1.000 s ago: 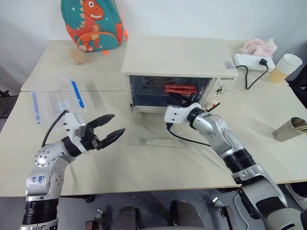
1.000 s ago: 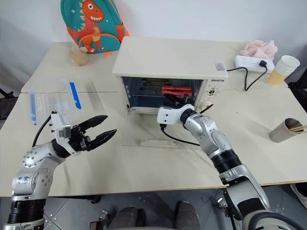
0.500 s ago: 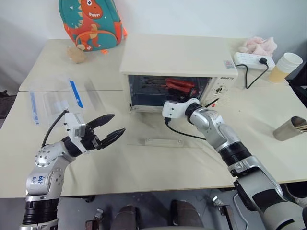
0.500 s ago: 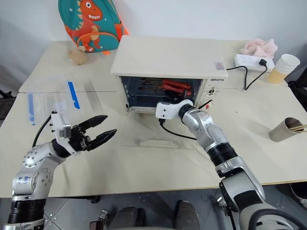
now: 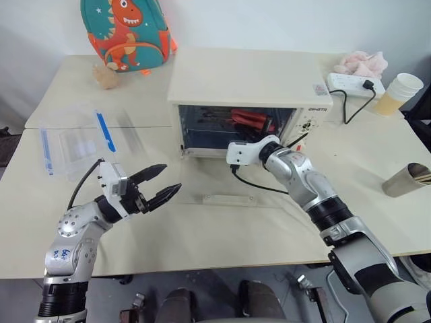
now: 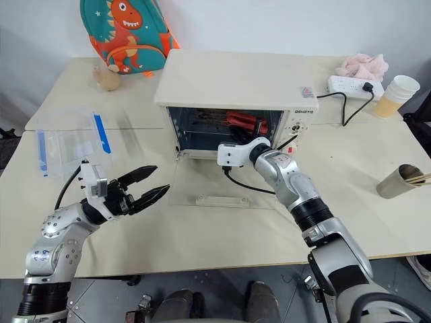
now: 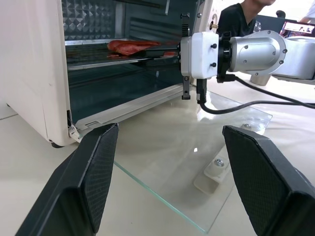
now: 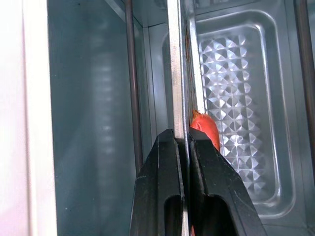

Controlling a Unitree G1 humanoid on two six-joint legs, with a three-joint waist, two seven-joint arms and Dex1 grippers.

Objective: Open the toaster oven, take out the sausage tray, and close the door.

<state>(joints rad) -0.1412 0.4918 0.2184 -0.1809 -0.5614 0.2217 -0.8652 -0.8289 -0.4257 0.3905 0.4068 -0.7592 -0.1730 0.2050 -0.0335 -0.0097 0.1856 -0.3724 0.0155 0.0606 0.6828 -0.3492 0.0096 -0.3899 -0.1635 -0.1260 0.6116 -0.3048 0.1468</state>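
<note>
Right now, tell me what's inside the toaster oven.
Inside the toaster oven: the sausage tray with red sausages, its edge pinched by the right gripper. The oven's top hides the rear.

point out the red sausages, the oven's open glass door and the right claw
red sausages (image 6: 247, 122), right eye view, their middle
flat-lying glass oven door (image 6: 222, 200), right eye view, its cream bar handle
right claw (image 8: 185, 147), right wrist view, fingertips clamping the silver metal tray's rim

The right arm stretches forward over the desk's middle, its claw (image 8: 183, 162) level, the two black fingers (image 8: 162, 191) pinched together on a thin metal edge. The left arm is bent near the desk's front edge, its claw (image 5: 160, 184) hovering with fingers spread wide and empty.
</note>
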